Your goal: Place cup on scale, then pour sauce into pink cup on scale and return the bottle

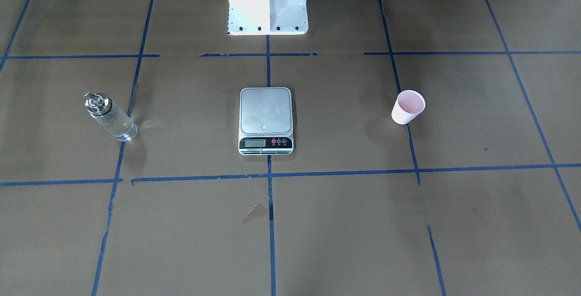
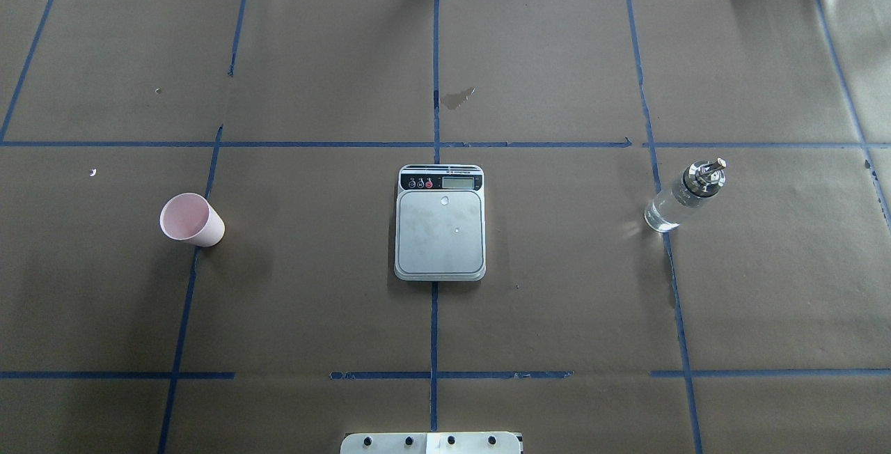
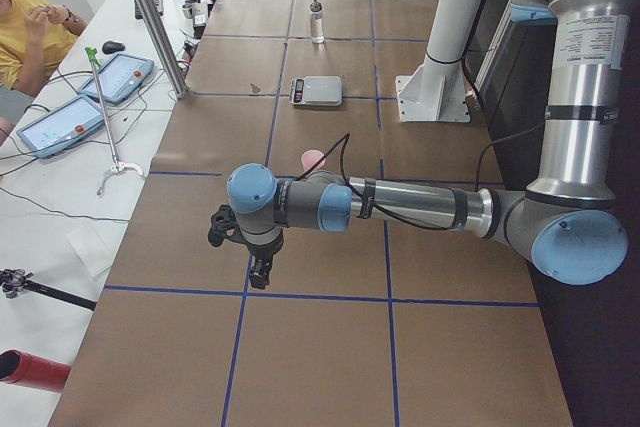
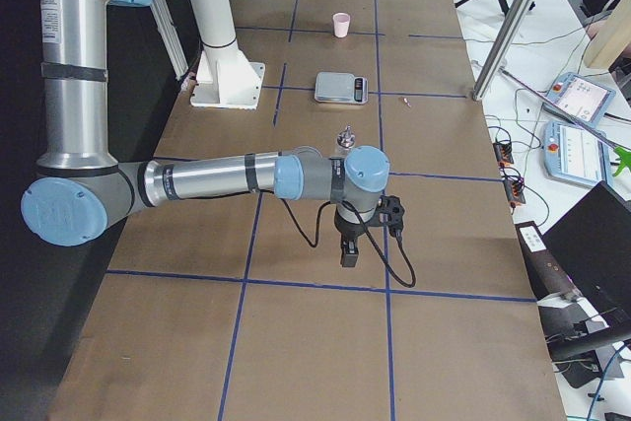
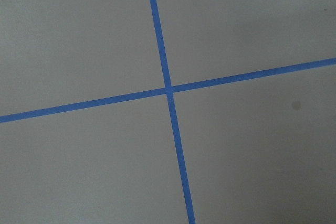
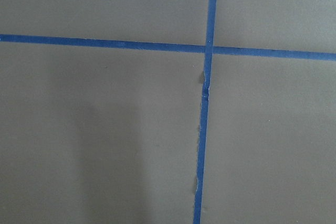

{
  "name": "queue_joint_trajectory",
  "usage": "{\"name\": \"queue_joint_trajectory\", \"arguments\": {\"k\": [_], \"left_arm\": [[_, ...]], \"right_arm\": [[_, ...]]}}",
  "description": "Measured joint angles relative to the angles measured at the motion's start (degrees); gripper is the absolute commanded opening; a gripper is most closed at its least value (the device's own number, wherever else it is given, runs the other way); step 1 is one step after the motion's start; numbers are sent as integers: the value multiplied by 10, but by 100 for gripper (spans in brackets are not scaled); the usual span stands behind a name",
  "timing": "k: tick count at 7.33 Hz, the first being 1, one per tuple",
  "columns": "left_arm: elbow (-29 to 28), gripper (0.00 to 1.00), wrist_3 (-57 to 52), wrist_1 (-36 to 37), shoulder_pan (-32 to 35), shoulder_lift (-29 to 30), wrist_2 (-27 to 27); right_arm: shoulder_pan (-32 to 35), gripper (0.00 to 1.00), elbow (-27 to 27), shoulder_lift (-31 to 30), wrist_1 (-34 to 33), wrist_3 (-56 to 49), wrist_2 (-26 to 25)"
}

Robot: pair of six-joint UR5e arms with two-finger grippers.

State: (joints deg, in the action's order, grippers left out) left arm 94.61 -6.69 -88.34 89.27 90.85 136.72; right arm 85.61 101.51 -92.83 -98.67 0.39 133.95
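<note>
Left gripper point(image 3: 260, 269): seen only in the left side view, hanging off the wrist of the left arm point(image 3: 420, 205), which is stretched out low and level over the table. It points down at the brown paper point(image 2: 313, 287); spread or pressed together, cannot tell. Its wrist camera shows only paper and a crossing of blue tape point(image 5: 168, 88), with no fingers in frame.

Right gripper point(image 4: 349, 255): seen only in the right side view, in much the same pose, at the end of the right arm point(image 4: 212, 179) and pointing down at the paper. Finger spacing cannot be told. Its wrist camera also shows a tape crossing and bare paper.

Cup point(image 2: 191, 219): upright on the paper on the robot's left side, on a blue tape line, well apart from the scale point(image 2: 440, 231). The inside is pale pink.

Scale: at table centre, astride the middle tape line, with its display and buttons on the edge away from the robot. A couple of small droplets point(image 2: 445, 200) sit on the grey platform.

Bottle point(image 2: 686, 196): upright on the robot's right side, beside a tape line and well apart from the scale, silver spout on top. The clear sauce point(image 2: 665, 212) shows through the glass.

A dark stain point(image 2: 456, 97) marks the paper beyond the scale, by the centre line. The white pedestal point(image 1: 268, 3) stands at the robot's edge.
</note>
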Motion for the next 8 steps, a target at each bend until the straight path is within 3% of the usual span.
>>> {"name": "queue_joint_trajectory", "arguments": {"k": [4, 8], "left_arm": [[16, 100, 1, 1, -1, -7, 60], [40, 100, 0, -1, -2, -8, 73]], "right_arm": [[0, 100, 17, -5, 0, 1, 17], [-2, 100, 21, -4, 0, 1, 17]]}}
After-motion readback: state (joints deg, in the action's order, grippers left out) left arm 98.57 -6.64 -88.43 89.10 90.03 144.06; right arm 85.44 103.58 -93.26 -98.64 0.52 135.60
